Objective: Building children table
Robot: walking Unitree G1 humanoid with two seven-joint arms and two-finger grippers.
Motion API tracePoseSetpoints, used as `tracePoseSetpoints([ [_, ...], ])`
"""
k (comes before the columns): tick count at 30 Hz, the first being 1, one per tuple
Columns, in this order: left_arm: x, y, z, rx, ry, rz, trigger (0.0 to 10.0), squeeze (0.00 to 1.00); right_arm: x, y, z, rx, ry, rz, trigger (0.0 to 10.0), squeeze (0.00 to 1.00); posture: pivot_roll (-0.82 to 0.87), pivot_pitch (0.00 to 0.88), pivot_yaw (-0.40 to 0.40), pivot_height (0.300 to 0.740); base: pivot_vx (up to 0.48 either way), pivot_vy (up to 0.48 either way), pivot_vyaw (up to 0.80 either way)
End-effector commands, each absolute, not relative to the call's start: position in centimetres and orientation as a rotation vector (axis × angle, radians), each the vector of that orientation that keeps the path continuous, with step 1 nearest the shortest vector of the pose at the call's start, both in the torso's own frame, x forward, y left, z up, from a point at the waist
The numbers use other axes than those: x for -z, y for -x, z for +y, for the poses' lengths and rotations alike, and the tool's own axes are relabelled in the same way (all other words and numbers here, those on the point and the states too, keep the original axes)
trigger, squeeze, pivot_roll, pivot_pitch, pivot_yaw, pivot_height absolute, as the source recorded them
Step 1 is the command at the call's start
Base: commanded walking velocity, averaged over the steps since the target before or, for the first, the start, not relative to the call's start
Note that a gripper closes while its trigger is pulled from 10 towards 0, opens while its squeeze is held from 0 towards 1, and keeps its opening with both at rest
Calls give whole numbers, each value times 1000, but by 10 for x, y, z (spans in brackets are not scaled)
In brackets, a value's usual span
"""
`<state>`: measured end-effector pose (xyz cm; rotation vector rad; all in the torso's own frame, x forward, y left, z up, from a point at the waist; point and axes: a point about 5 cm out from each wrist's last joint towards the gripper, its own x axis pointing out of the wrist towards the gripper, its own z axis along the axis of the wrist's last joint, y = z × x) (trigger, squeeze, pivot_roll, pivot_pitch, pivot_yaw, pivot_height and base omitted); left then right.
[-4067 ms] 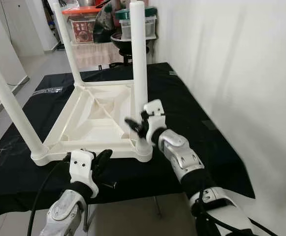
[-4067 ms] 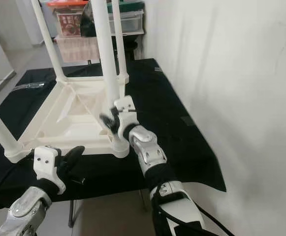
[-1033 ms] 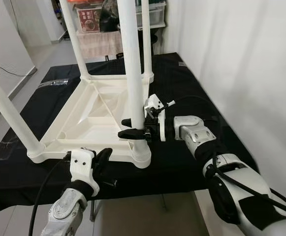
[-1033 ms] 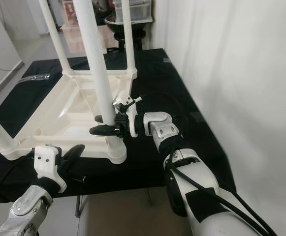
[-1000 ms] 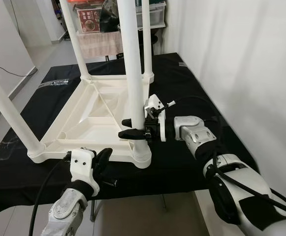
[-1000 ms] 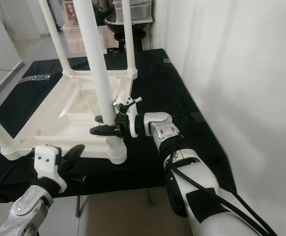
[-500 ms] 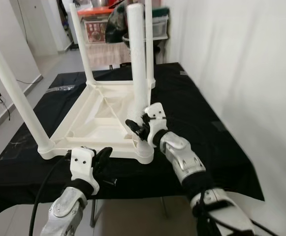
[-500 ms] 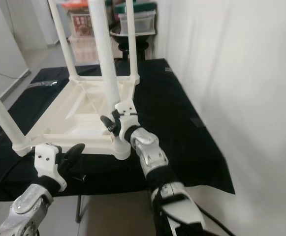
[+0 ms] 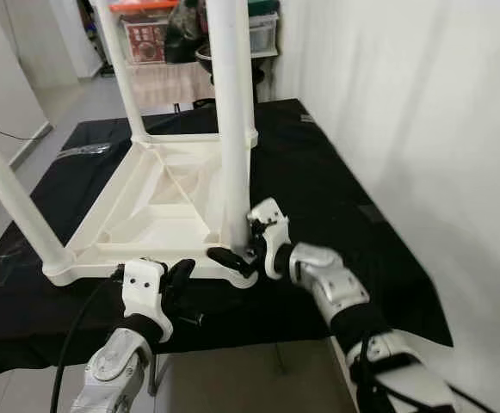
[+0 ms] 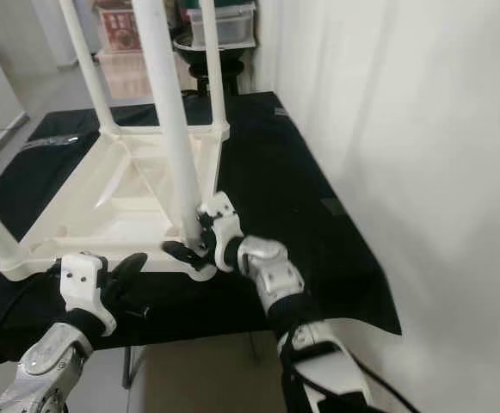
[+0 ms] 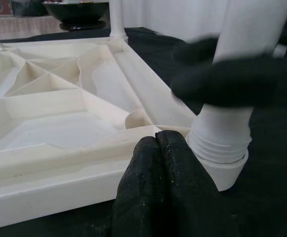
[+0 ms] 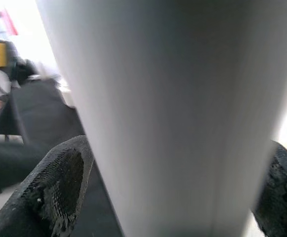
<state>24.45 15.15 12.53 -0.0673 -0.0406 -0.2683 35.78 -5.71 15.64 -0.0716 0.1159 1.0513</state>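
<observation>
A white plastic children's table (image 9: 159, 202) lies upside down on a black-covered table (image 9: 327, 189), its legs pointing up. My right gripper (image 9: 232, 255) is open around the near right leg (image 9: 230, 129), low down just above its threaded socket (image 11: 221, 148). In the right wrist view the leg (image 12: 168, 108) sits between both fingers (image 12: 59, 182). My left gripper (image 9: 179, 277) is shut with nothing in it. Its fingertips (image 11: 158, 148) rest at the table's front rim (image 11: 59, 168), beside that socket.
A white wall (image 9: 422, 129) runs close along the right. Three other legs (image 9: 13, 206) (image 9: 120, 69) rise at the left and the back. Storage boxes (image 9: 146, 39) and a dark bowl (image 11: 74, 7) stand behind. Pale floor (image 9: 26, 120) lies to the left.
My right gripper has slid down the leg towards its socket and its wrist has turned. The head camera shifted. The left gripper stays at the front rim.
</observation>
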Motion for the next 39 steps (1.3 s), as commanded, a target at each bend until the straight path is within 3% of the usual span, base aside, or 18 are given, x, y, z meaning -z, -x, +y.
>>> tracePoseSetpoints([
  [1,-122,-244,153,263,63,-28,10000,0,-158,-358,-58,-1202,94,114,10000,0,-17,0,15,740,0,0,0],
  [8,-122,-244,152,259,61,-29,10000,0,-169,-367,-63,-1265,52,147,10000,0,5,0,9,740,0,0,0],
  [9,-122,-244,152,259,61,-30,10000,0,-172,-369,-63,-1266,34,149,8902,0,7,0,9,740,0,0,0],
  [10,-122,-244,152,259,61,-30,10000,0,-174,-371,-63,-1267,14,151,863,0,11,0,8,740,0,0,0],
  [11,-122,-244,152,259,61,-30,10000,0,-174,-371,-63,-1267,14,151,863,0,11,0,8,740,0,0,0],
  [12,-122,-243,152,259,61,-31,10000,0,-177,-372,-63,-1269,1,152,0,0,12,0,7,740,0,0,0],
  [21,-123,-242,151,259,63,-34,10000,0,-177,-373,-69,-1293,15,154,0,0,6,0,7,740,0,0,0],
  [26,-124,-243,150,260,65,-37,10000,0,-171,-377,-79,-1160,38,142,0,0,5,0,-3,740,0,0,0],
  [27,-124,-243,150,260,65,-38,10000,0,-168,-380,-82,-1084,37,143,0,0,3,0,-4,740,0,0,0],
  [29,-124,-242,153,256,64,-40,10000,0,-152,-388,-86,-665,-83,188,0,0,-15,0,-1,740,0,0,0],
  [31,-126,-243,156,253,63,-42,10000,0,-120,-378,-100,-285,-10,289,0,0,-26,0,11,740,0,0,0],
  [33,-127,-243,156,252,63,-43,10000,0,-114,-374,-104,-220,24,305,0,0,-26,0,11,740,0,0,0],
  [36,-125,-245,157,258,60,-34,10000,0,-122,-360,-62,-555,128,207,0,0,-34,0,23,740,0,0,0],
  [39,-125,-245,158,254,59,-36,10000,0,-117,-361,-58,-573,141,226,0,0,-26,0,17,740,0,0,0],
])
